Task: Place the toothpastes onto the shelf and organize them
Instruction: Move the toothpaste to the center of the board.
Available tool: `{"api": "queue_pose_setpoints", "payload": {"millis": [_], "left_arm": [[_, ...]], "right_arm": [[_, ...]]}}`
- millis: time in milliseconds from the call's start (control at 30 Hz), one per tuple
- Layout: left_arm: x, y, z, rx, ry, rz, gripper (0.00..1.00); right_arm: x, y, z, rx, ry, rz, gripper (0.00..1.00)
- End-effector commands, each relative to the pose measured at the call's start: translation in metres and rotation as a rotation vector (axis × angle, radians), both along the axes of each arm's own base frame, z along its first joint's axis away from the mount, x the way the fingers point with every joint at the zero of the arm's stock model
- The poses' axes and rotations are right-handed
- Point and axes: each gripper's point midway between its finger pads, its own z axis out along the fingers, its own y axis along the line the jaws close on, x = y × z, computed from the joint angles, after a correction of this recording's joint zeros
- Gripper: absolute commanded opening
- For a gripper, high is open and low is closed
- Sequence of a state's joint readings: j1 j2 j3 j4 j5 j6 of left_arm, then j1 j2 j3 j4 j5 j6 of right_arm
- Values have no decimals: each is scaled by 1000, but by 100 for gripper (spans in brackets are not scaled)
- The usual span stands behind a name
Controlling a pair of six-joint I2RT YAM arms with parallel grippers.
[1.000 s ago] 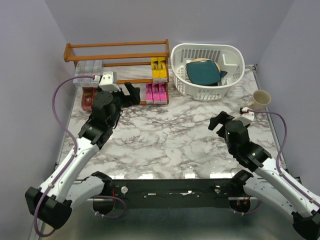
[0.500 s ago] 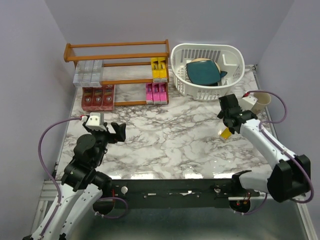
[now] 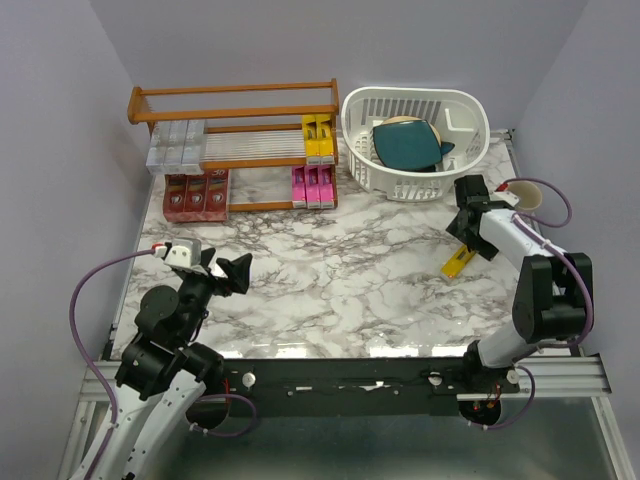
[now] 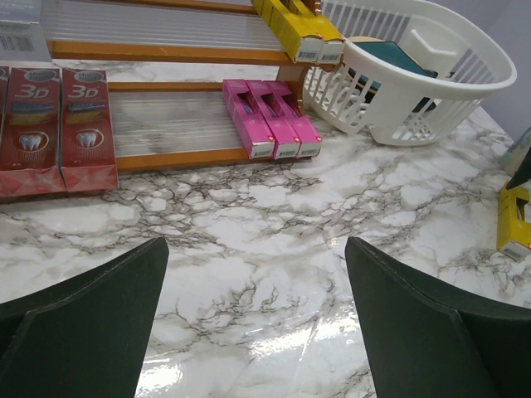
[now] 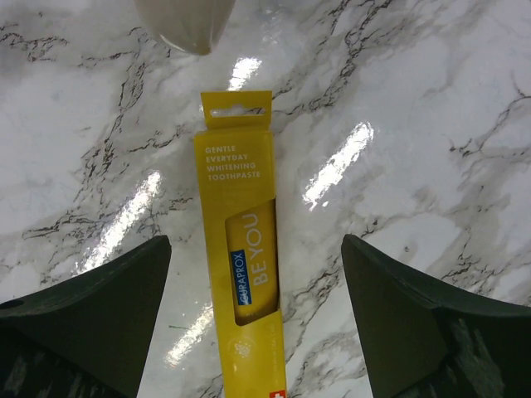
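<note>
One yellow toothpaste carton lies flat on the marble table at the right. My right gripper hovers over it, open, one finger on each side with a gap to the carton. On the wooden shelf sit silver cartons and yellow cartons on the upper tier. Red cartons and pink cartons sit on the lower tier. My left gripper is open and empty over the near-left table.
A white slotted basket holding a teal object stands to the right of the shelf. A cream mug stands just beyond the yellow carton, near the table's right edge.
My left arm has drawn back from the shelf to the near left. My right arm has shifted slightly to the right and now sits over the yellow carton, jaws slightly narrower.
</note>
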State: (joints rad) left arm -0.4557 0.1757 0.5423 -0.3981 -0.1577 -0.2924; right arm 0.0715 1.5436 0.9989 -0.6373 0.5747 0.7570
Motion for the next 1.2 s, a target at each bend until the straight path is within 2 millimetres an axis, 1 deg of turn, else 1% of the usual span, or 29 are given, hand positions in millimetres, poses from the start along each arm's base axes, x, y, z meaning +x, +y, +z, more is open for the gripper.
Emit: {"api": "queue_pose_setpoints", "payload": {"millis": [0,67,200,333,367,533,633,667,700,733,800,833,867,933,967,1033,1067,1100,1133,1167], "left_arm": [[-4,-9,1,1,-14,-58,99],[-4,-10,0,2,-11,-61,99],[-4,-10,-1,5,-9,-61,99],[-3,-11,-2,9,-4,-66,99],[-3,-11,-3,9,-2,-67,99],[-2,-13,-5,14,8,-74,99],[-1,-14,-6,14,12,-77,99],[-1,-15,-6,14,12,-80,99],[-1,-15,-7,16,17,-83,99],[-2,-16,-7,16,17,-86,99],[-2,-15,-6,16,13,-84,99],[-2,-15,-6,15,12,-86,99],[-2,-15,-5,15,9,-83,99],[-2,-14,-6,16,9,-78,99],[-2,-13,-6,16,9,-77,99],[-2,-14,-6,16,10,-77,99],[-2,-14,-6,17,11,-77,99],[-1,-14,-6,16,13,-77,99],[-1,-14,-6,18,13,-77,99],[-1,-14,-7,19,16,-80,99]], "right_arm": [[19,-4,-10,40,1,5,89],[21,-7,-15,56,6,5,85],[23,-1,-23,100,27,37,79],[16,3,-30,120,56,47,70],[13,4,-33,128,66,46,66],[-2,17,-45,196,84,71,58],[-13,26,-48,249,77,83,52],[-14,29,-48,264,65,83,49],[-21,34,-52,290,76,89,47],[-22,37,-47,307,54,86,45],[-27,48,-44,331,49,100,42],[-30,53,-40,340,33,98,41],[-34,64,-38,346,37,122,40],[-37,78,-31,357,20,144,40],[-43,94,-32,373,31,159,40],[-48,111,-31,393,34,175,41],[-51,120,-32,409,35,165,43],[-56,134,-33,416,47,196,43],[-57,141,-34,424,49,200,44],[-59,149,-35,441,48,187,47]]}}
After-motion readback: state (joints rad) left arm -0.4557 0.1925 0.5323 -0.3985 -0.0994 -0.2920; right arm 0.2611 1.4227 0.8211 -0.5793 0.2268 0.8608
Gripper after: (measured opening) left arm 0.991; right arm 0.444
